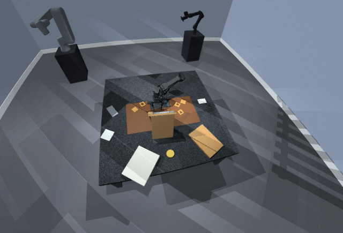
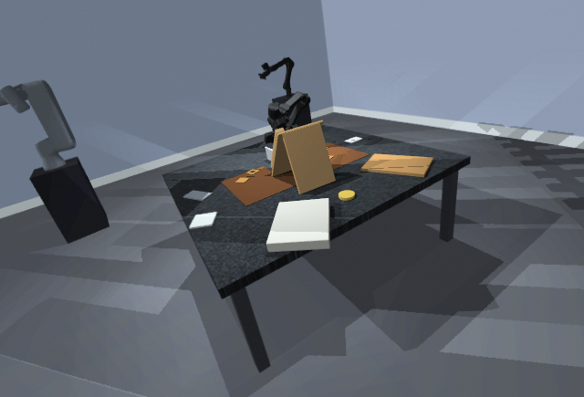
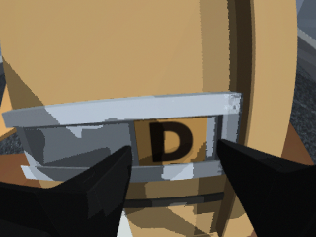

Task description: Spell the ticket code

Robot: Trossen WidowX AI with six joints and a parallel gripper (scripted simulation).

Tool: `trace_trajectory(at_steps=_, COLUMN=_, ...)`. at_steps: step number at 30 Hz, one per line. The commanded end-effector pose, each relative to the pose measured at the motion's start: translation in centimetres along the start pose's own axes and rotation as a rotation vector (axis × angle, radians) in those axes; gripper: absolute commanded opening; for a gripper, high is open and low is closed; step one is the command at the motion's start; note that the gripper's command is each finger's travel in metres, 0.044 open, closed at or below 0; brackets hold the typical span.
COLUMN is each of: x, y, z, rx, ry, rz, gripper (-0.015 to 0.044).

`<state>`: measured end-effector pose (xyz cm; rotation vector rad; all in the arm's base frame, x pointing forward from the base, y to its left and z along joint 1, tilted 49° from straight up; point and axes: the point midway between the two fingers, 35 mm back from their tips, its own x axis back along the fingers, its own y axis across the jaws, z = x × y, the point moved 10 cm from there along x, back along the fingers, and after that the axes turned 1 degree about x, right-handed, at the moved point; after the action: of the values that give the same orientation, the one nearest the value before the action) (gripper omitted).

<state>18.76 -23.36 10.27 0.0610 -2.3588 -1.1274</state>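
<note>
The tan board [image 1: 162, 126] [image 2: 308, 157] [image 3: 123, 49] stands like a tent. Its pale letter rail [image 1: 163, 112] [image 3: 143, 106] holds a D tile [image 3: 171, 142], upright, near the right end in the wrist view, with a narrow gap beyond it. The rail left of the D shows no tile. My gripper [image 1: 157, 110] [image 3: 176, 149] is open, its fingertips either side of the D, with a visible gap at the right one. Loose tiles lie left [image 1: 142, 104] [image 2: 253, 172] and right [image 1: 177, 104] of the board; their letters are unclear. No ticket code is readable.
Brown mat [image 1: 138, 123] [image 2: 249, 193] under the board. Around it lie a white block [image 1: 140, 165] [image 2: 301, 218], a yellow disc [image 1: 170, 153] [image 2: 346, 194], a wooden slab [image 1: 206, 141] [image 2: 397, 165] and pale cards [image 1: 107, 135] [image 1: 201, 101] [image 2: 203, 219]. The white block is by the counter's edge.
</note>
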Motion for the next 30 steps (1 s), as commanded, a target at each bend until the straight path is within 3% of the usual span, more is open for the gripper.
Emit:
trace_trajectory(at_steps=1, x=0.3, y=0.0, z=0.0, rx=0.006, ry=-0.002, rz=-0.003, gripper=0.0295)
trace_trajectory(at_steps=30, x=2.4, y=-0.3, z=0.2, rx=0.005, ry=-0.001, rz=-0.002, gripper=0.0295)
